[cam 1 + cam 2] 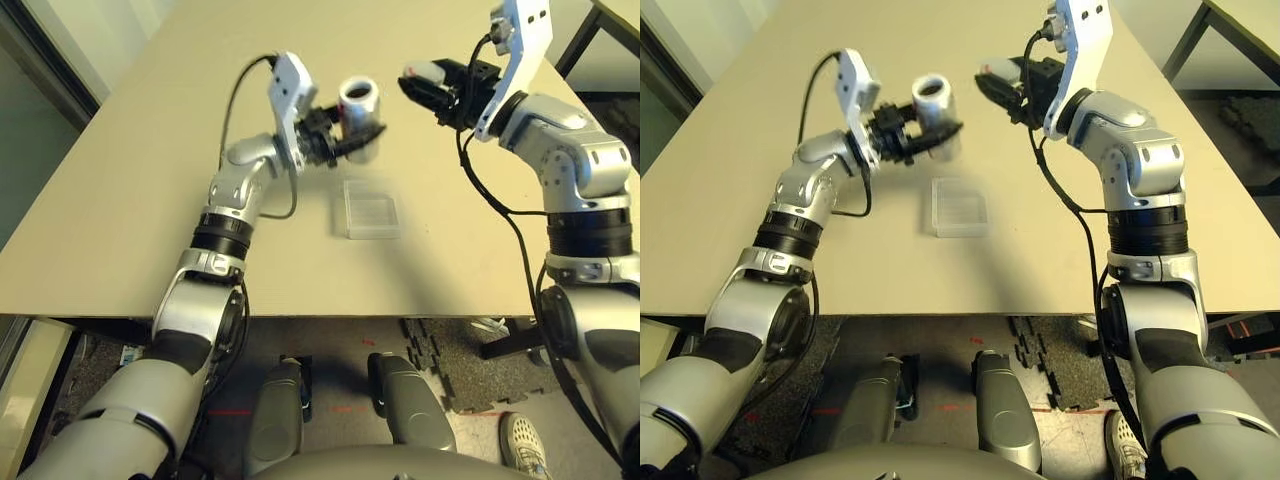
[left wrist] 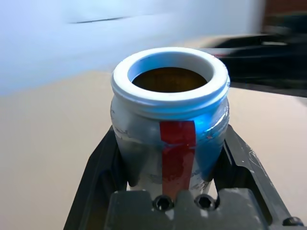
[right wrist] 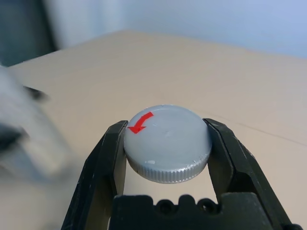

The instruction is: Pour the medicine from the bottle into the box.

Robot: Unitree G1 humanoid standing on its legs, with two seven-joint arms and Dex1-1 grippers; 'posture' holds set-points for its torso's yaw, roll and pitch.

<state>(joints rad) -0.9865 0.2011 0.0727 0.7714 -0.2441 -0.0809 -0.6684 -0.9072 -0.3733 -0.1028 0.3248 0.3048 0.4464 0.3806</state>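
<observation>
Left eye view: the left gripper [image 1: 352,128] is clamped on the uncapped bottle [image 1: 359,105], held above the table [image 1: 120,200] just past the clear box [image 1: 371,208], which lies at about 6 o'clock from it. The right gripper [image 1: 418,88] sits at 3 o'clock of the bottle, apart from it.

Left wrist view: the bottle's white-rimmed mouth is open, with red tape on its body.

Right wrist view: the black fingers [image 3: 109,158] pinch the grey cap [image 3: 168,142], which bears a red arrow.

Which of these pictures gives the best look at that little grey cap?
The right wrist view: the cap sits close up between the right gripper's fingers, its red arrow plain. In the eye views it is a small pale patch at that gripper's tip.
</observation>
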